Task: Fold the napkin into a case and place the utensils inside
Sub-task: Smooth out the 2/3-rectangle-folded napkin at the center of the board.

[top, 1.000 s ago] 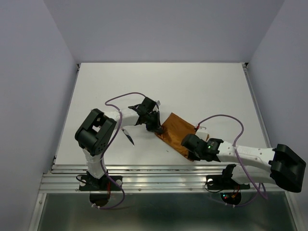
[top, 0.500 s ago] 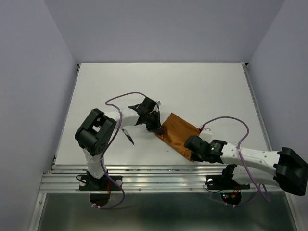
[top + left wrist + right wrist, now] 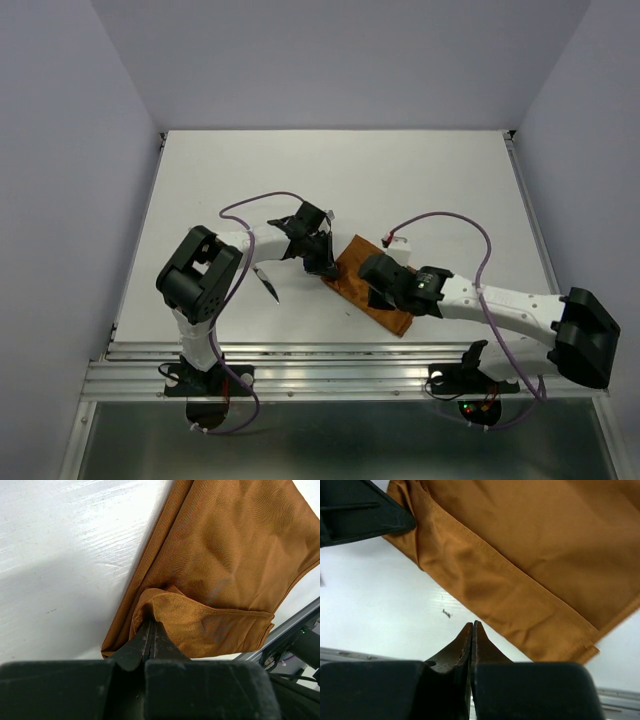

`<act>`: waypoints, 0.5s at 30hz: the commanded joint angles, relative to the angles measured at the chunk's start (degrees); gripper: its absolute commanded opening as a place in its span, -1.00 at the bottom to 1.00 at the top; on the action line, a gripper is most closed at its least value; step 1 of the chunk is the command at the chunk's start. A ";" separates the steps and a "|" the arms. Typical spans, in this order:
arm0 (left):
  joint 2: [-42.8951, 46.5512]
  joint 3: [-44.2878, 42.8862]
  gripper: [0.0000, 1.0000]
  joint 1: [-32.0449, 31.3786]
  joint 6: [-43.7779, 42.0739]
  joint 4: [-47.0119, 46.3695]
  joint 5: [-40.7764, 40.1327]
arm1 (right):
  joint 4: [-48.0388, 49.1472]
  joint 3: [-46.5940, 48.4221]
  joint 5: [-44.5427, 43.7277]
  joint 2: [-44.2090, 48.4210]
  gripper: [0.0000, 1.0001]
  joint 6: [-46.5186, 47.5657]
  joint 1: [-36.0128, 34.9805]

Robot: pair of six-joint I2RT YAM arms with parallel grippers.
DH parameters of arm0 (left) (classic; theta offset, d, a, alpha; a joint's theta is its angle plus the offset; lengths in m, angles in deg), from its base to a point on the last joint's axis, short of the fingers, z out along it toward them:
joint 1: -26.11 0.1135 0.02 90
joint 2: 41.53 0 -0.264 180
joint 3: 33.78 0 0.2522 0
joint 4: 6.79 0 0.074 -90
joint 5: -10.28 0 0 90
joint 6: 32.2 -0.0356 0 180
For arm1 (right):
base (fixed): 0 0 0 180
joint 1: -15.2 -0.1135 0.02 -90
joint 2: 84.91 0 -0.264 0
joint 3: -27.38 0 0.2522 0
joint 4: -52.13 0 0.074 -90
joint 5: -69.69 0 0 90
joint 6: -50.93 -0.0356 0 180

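White table [image 3: 400, 180] bears folded napkin [image 3: 347, 281] and utensil [image 3: 268, 286].

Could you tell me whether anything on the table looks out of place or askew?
The napkin lies slanted across the table, and its corner puckers up where the left gripper pinches it. A tiny dark fleck sits on the table beside its long edge. Nothing looks torn.
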 commanded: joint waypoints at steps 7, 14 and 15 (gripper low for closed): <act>-0.14 0.36 -1.00 -0.69 -2.29 5.43 -1.92 | 10.66 -2.60 -1.28 -14.40 -0.99 2.81 1.94; -0.23 -0.26 -1.00 -0.78 -2.82 5.79 -1.83 | 9.78 1.87 -0.39 -8.87 -0.99 6.31 1.94; -0.32 -0.26 -1.00 -0.70 -2.82 5.79 -1.74 | 9.70 2.92 -0.48 -8.86 -0.99 6.84 1.94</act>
